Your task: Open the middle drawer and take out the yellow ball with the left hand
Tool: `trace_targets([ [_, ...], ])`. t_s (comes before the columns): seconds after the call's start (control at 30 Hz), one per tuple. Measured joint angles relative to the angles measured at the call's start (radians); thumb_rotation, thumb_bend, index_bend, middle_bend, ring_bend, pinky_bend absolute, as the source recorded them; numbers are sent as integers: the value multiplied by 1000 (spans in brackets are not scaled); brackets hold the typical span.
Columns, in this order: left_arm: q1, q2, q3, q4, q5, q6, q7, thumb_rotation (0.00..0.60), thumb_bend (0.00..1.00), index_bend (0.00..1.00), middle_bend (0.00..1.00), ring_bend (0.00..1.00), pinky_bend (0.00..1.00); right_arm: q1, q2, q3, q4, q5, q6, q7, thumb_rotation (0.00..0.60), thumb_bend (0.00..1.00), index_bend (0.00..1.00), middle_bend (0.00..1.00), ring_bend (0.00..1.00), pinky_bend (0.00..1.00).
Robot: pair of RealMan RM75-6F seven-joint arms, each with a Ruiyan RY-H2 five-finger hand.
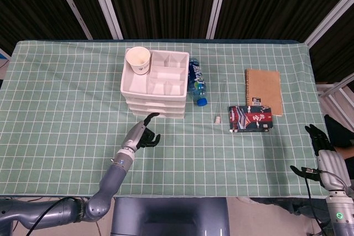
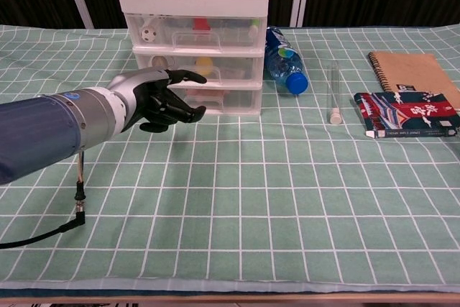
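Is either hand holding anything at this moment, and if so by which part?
Nothing is held. The left hand hovers open before the drawer unit; the right hand is empty near the table edge.

Robot lab bench: gridded green tablecloth (image 1: 66, 92), black slatted backdrop (image 1: 166, 4), loose cables (image 2: 43, 231).

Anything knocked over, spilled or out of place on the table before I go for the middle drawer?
Only the water bottle stands out: it lies on its side against the right side of the drawer unit, cap toward the robot, nothing spilled. All the drawers look shut. The left hand is just in front of the unit.
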Motion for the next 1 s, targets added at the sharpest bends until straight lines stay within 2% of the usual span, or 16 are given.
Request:
trace_targets([
  [0.27, -16, -44, -29, 65, -11, -28, -103, 600, 465, 119, 959, 988, 1000, 0, 1, 1, -3, 3, -3, 2, 600, 47, 0, 0, 0, 221],
  [0.67, -19, -61, -29, 110, 41, -80, -206, 600, 465, 119, 967, 992, 1000, 0, 3, 1, -6, 6, -7, 5, 600, 48, 0, 0, 0, 221],
  [1.0, -14, -73, -24, 136, 78, -75, -251, 600, 465, 119, 967, 992, 1000, 0, 3, 2, -7, 8, -7, 7, 600, 47, 0, 0, 0, 221],
])
